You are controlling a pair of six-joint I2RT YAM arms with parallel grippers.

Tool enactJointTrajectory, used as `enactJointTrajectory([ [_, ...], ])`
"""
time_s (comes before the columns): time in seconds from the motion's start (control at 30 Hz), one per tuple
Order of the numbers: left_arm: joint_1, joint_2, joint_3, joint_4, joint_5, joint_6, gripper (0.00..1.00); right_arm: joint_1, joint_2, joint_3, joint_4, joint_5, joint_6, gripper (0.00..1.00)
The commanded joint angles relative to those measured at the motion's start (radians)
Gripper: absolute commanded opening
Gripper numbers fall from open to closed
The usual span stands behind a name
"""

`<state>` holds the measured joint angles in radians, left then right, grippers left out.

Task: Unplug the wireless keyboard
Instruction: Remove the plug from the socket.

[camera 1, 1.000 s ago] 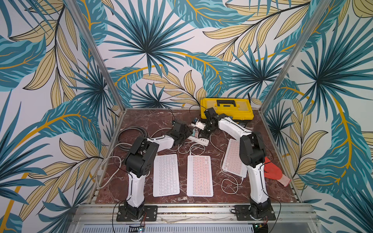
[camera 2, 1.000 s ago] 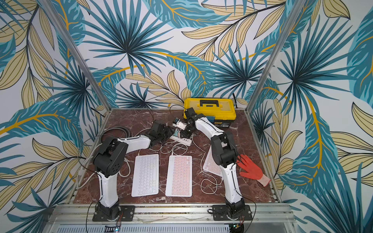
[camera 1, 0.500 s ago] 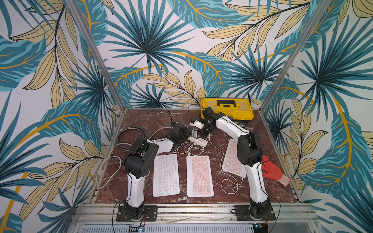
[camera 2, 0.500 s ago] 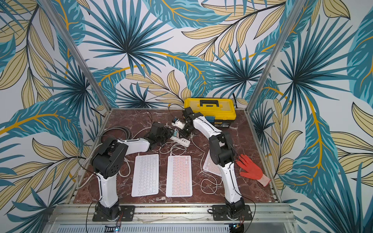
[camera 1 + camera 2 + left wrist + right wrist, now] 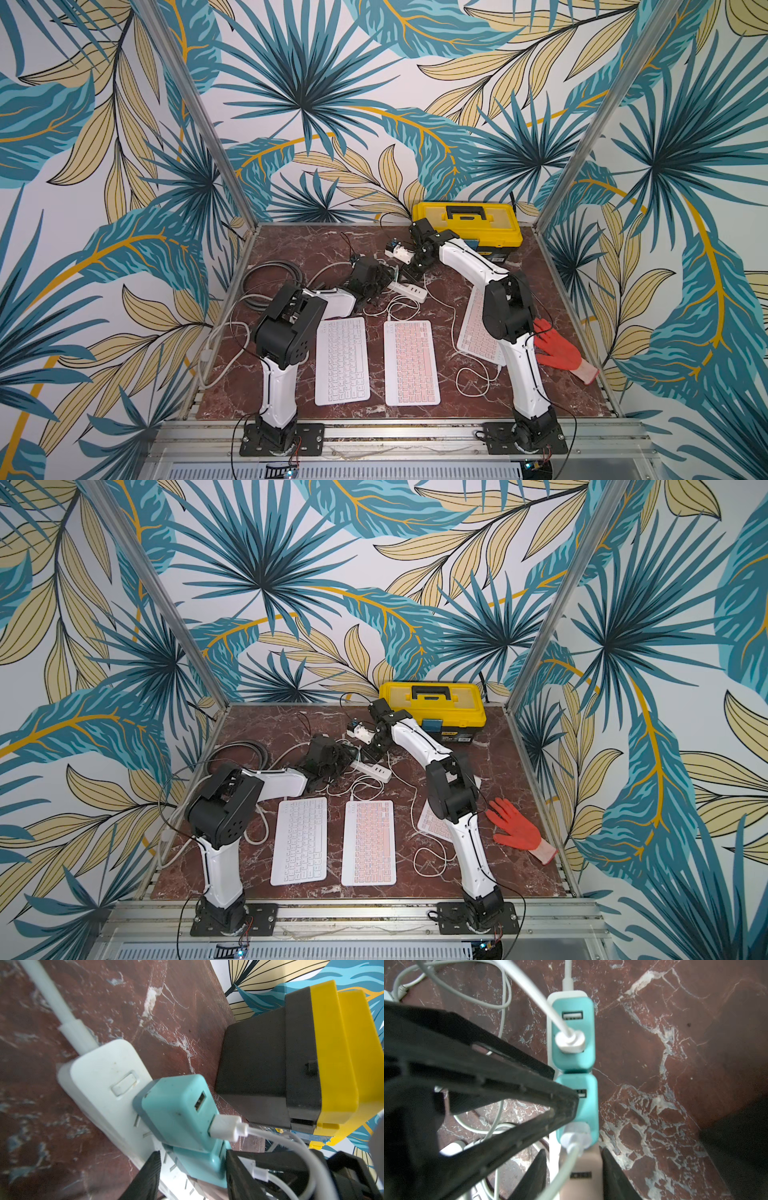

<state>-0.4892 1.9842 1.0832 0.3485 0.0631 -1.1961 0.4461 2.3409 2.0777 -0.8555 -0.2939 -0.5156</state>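
Three keyboards lie in front: a white one (image 5: 341,360) and two pink ones (image 5: 410,362) (image 5: 473,336). Their white cables run to chargers on the power strip (image 5: 409,291) (image 5: 99,1076). One teal charger (image 5: 176,1111) carries a white USB plug (image 5: 226,1130). My left gripper (image 5: 194,1174) (image 5: 386,281) is part open around the second teal charger (image 5: 199,1165) (image 5: 588,1109). One finger is over its top; the other is low by the strip. My right gripper (image 5: 574,1176) (image 5: 410,272) stands open, straddling a beige charger (image 5: 588,1165) further along the strip.
A yellow toolbox (image 5: 467,222) stands at the back right, close behind the strip. A red glove (image 5: 561,357) lies at the right edge. A grey cable coil (image 5: 270,278) lies at the left. Loose white cable loops (image 5: 469,376) cross the table between the keyboards.
My left jaws have narrowed around the teal charger. My right jaws have widened, and that gripper has shifted slightly left over the strip.
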Motion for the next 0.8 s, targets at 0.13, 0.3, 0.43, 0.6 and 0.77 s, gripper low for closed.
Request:
enactJointTrajectory([
  [0.13, 0.004, 0.053, -0.067, -0.229, -0.017, 0.015, 0.51, 0.011, 0.057, 0.044, -0.098, 0.044, -0.026, 0.45],
  [0.3, 0.009, 0.053, -0.068, -0.229, -0.012, 0.013, 0.51, 0.011, 0.066, 0.044, -0.099, 0.050, -0.013, 0.41],
  [0.43, 0.014, 0.053, -0.069, -0.229, -0.011, 0.014, 0.50, 0.008, 0.075, 0.051, -0.096, 0.044, -0.007, 0.36],
  [0.6, 0.018, 0.059, -0.069, -0.229, -0.007, 0.008, 0.50, 0.006, 0.084, 0.070, -0.109, 0.036, -0.013, 0.31],
  [0.77, 0.019, 0.065, -0.071, -0.228, -0.001, 0.002, 0.50, 0.006, 0.087, 0.078, -0.103, 0.037, -0.002, 0.22],
])
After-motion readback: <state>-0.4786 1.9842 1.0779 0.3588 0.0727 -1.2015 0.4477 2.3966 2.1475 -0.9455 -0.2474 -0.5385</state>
